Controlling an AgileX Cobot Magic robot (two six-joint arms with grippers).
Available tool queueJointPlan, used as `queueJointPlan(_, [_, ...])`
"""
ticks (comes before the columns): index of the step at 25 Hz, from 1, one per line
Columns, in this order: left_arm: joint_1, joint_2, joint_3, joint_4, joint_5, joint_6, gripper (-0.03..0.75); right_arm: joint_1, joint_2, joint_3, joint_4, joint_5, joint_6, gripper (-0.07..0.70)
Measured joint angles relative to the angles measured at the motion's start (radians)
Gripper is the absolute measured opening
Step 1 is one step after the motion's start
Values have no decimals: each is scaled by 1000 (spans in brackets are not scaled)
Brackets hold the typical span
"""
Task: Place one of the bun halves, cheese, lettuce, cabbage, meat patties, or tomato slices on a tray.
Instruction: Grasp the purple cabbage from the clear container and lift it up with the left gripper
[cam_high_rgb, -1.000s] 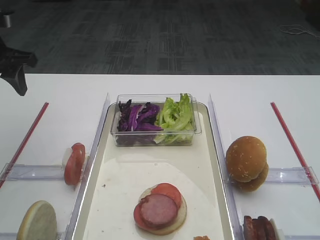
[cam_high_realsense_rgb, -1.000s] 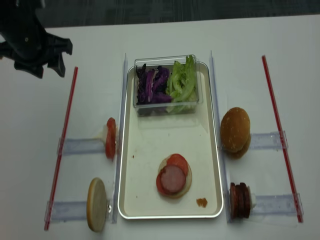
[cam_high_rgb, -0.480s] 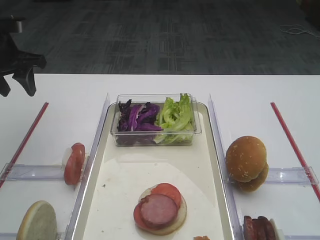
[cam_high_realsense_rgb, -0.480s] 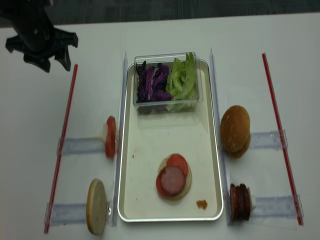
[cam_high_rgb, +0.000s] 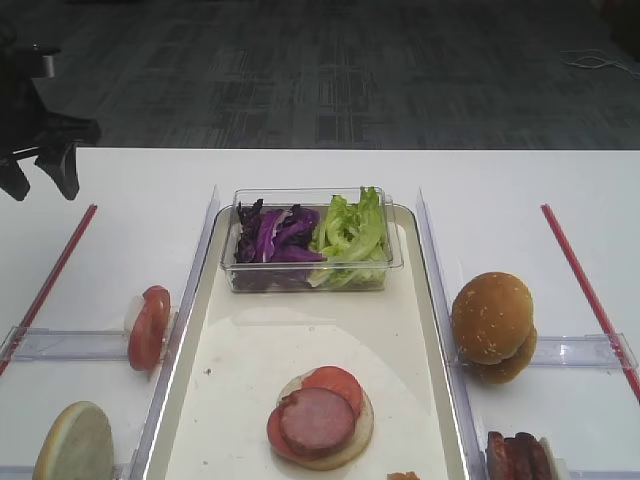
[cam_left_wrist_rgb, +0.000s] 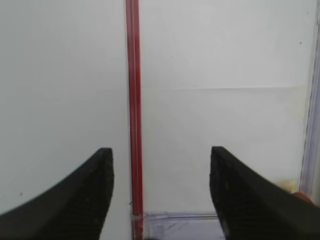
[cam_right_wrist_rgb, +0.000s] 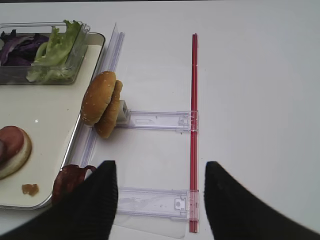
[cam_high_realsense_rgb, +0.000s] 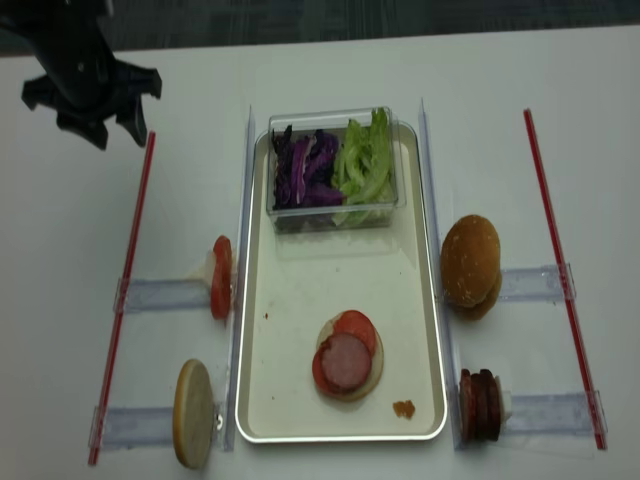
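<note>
Black, the left end effector (cam_high_realsense_rgb: 100, 128) hangs open and empty above the red strip (cam_high_realsense_rgb: 133, 245), well apart from the tomato slices (cam_high_realsense_rgb: 221, 276); it should descend squarely over one slice, then carry it to the tray (cam_high_realsense_rgb: 290, 400).

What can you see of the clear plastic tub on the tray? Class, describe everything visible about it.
The clear plastic tub is a shallow, see-through rectangular box with a flared rim and no lid. It stands upright and level at the far end of the cream tray, resting on the tray's floor. Purple shredded cabbage fills its left half and frilly green lettuce its right, the leaves poking above the rim. No gripper touches it.
</note>
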Motion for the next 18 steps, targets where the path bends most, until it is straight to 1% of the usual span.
queueJointPlan(9, [-9, 12, 0, -14, -4, 0, 432, 0, 0, 0, 0, 0, -4, 401])
queueJointPlan(14, [-54, 12, 0, -14, -4, 0, 431, 0, 0, 0, 0, -2, -4, 401])
queueJointPlan(18, [-98, 12, 0, -30, -6, -27, 430, 0, 0, 0, 0, -2, -4, 401])
